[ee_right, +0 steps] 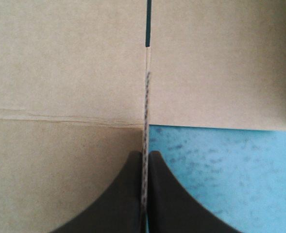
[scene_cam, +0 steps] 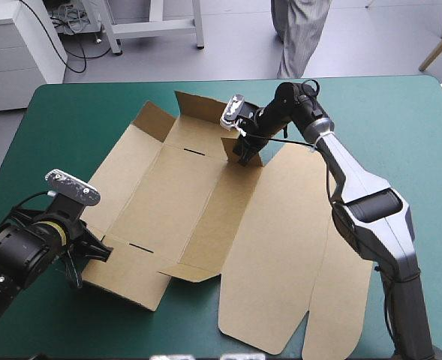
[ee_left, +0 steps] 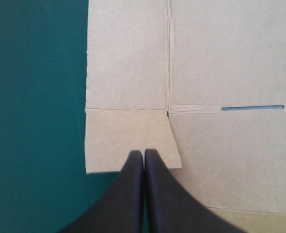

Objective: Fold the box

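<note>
The brown box (scene_cam: 183,202) lies spread out as a cut sheet on the teal-green table. At its far side my right gripper (scene_cam: 243,154) is shut on a small flap (scene_cam: 253,159) that stands upright. In the right wrist view that flap's edge (ee_right: 145,111) runs as a thin line straight between the fingers of the right gripper (ee_right: 144,155). My left gripper (scene_cam: 104,253) sits at the box's near-left corner. Seen from the left wrist, the left gripper (ee_left: 143,156) is shut, its tips over the edge of a small flat flap (ee_left: 126,138), with no board between them.
Two long lid panels (scene_cam: 281,247) lie flat toward the near right edge. Two far flaps (scene_cam: 194,105) stand partly raised. Bare teal-green cover (scene_cam: 393,127) stretches to the far right and along the left side (scene_cam: 25,165).
</note>
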Robot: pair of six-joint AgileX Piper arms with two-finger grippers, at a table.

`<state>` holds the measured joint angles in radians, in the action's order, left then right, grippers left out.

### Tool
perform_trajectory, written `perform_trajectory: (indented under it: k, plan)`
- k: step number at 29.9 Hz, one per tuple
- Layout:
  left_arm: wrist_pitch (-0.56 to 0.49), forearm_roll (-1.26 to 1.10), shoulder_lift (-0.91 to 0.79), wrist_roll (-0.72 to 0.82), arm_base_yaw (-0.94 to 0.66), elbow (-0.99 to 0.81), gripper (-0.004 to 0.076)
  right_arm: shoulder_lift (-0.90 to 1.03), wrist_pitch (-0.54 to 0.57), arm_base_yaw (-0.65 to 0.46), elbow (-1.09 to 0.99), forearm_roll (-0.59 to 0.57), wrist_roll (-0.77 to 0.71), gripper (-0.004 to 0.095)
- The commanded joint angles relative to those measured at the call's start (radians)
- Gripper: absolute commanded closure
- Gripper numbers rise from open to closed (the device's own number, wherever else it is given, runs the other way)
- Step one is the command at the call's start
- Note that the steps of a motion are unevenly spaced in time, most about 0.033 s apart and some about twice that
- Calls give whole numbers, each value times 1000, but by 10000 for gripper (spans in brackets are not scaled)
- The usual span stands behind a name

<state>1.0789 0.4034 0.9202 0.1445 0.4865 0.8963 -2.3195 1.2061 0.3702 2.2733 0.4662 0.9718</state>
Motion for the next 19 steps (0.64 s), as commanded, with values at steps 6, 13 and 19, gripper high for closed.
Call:
perform_trajectory:
  k: [6, 13, 19]
  plan:
    - [-29, 18, -7, 12, 1, 33, 734, 69, -4, -2, 31, 91, 188, 927]
    - [-32, 9, -7, 16, 1, 33, 734, 69, -4, 50, 31, 62, 330, 927]
    - [-32, 8, -7, 16, 1, 33, 734, 69, -4, 129, 31, 57, 381, 927]
